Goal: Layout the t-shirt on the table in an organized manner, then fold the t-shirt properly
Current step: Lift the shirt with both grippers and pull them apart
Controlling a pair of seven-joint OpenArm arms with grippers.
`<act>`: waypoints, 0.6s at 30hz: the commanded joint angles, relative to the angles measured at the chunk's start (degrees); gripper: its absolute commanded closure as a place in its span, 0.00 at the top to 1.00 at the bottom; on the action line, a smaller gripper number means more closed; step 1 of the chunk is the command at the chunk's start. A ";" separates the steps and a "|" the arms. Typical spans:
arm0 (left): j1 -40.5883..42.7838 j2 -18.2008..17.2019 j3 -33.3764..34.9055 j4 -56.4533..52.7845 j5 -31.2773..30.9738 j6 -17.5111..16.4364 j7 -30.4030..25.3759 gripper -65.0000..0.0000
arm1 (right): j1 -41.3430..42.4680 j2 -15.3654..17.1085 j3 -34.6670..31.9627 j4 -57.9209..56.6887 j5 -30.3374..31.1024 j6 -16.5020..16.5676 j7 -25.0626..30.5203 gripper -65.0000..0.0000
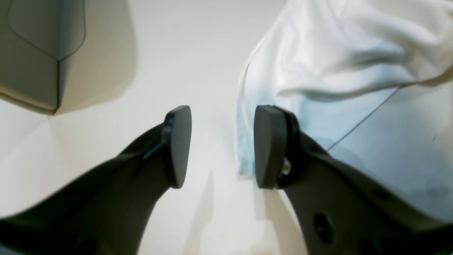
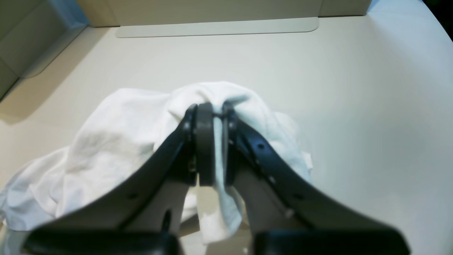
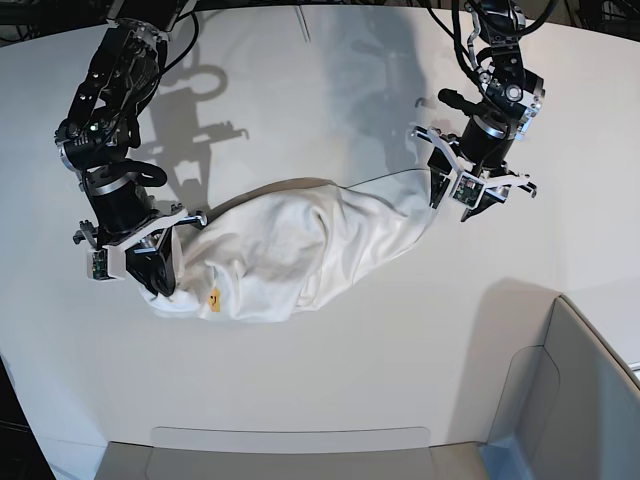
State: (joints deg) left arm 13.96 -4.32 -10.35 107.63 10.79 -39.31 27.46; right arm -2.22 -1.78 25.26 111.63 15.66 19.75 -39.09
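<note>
Task is at an early stage by my read: t-shirt lies on the table as a crumpled, stretched band running diagonally btwn my two arms, not flat, no fold made. Body is bunched w/ heavy wrinkles; I see only a small yellow bit of print near the lower left edge in base view, rest of print hidden. Right gripper is well above the table, holding up the shirt's end nearest it, fingers pinched tight on a wad of cloth, which bulges over and hangs under them in the right wrist view. Left gripper sits at the opposite end, fingers spread wide w/ bare table showing btwn them; nothing held. Shirt edge lies just beside one finger in the left wrist view; can't tell if it touches. Grey-white bin stands well apart at the near corner, not involved. Left to do, as I judge: re-grip w/ left, pull shirt out flat, square up sleeves and hem, then the whole fold sequence. Layout not done; folding not started.
</note>
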 commanded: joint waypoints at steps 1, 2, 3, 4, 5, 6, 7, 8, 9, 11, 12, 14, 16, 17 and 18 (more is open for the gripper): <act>-0.37 -0.83 0.02 1.07 -0.46 -0.69 0.01 0.49 | 0.68 0.15 -0.07 1.03 0.91 0.25 1.86 0.00; -0.37 -1.35 0.11 1.07 -0.46 -0.69 1.06 0.49 | 0.33 0.15 -0.07 1.03 0.82 0.25 1.86 0.00; -0.37 -1.71 0.99 1.07 -0.46 -0.69 2.12 0.49 | -0.02 0.24 -0.07 1.03 0.82 0.25 1.86 0.00; -0.55 -2.06 2.57 1.07 -0.46 -0.69 3.17 0.49 | -0.02 0.24 -0.07 1.03 0.82 0.25 1.86 0.00; -0.55 -3.02 3.98 1.07 -0.46 -0.69 4.14 0.49 | -0.11 0.15 -0.07 1.03 0.82 0.25 1.86 0.00; -0.55 -3.90 5.21 1.07 -0.46 -0.69 5.02 0.49 | -0.29 0.15 -0.07 1.03 0.82 0.25 1.86 0.00; -0.72 -4.61 6.88 1.07 -0.46 -0.69 5.90 0.49 | -0.55 0.15 -0.07 1.03 0.82 0.25 1.86 0.00; -0.81 -5.05 8.11 0.54 -0.46 -0.69 6.69 0.49 | -0.81 0.15 -0.07 1.03 0.82 0.25 1.86 0.00; -0.90 -5.05 8.55 -0.25 -0.46 -0.69 7.04 0.49 | -0.81 0.15 -0.07 1.03 0.82 0.25 1.86 0.00; -3.19 -4.96 8.63 -2.89 -0.46 -0.69 7.39 0.49 | -0.81 0.15 0.02 1.03 0.82 0.25 1.86 0.00; -4.51 -4.96 8.46 -4.29 -0.46 -0.38 7.66 0.49 | -0.99 0.15 0.11 1.03 0.82 0.25 1.86 0.00; -6.53 -5.13 8.46 -7.72 -0.46 1.38 7.66 0.49 | -1.43 0.15 0.19 1.03 0.82 0.25 1.86 0.00; -7.41 -5.13 8.37 -10.36 -0.46 2.87 7.66 0.49 | -1.52 0.24 0.19 1.03 0.82 0.25 1.86 0.00; -7.85 -5.13 8.37 -11.33 -0.46 3.49 7.48 0.49 | -1.61 0.33 0.19 1.03 0.82 0.25 1.86 0.00; -8.20 -5.13 8.37 -11.94 -0.46 3.66 7.22 0.49 | -1.61 0.33 0.19 1.03 0.82 0.25 1.86 0.00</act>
State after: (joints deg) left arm 6.02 -9.21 -1.87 94.89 10.68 -35.59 35.68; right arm -4.60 -1.76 25.47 111.63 15.49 19.75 -39.00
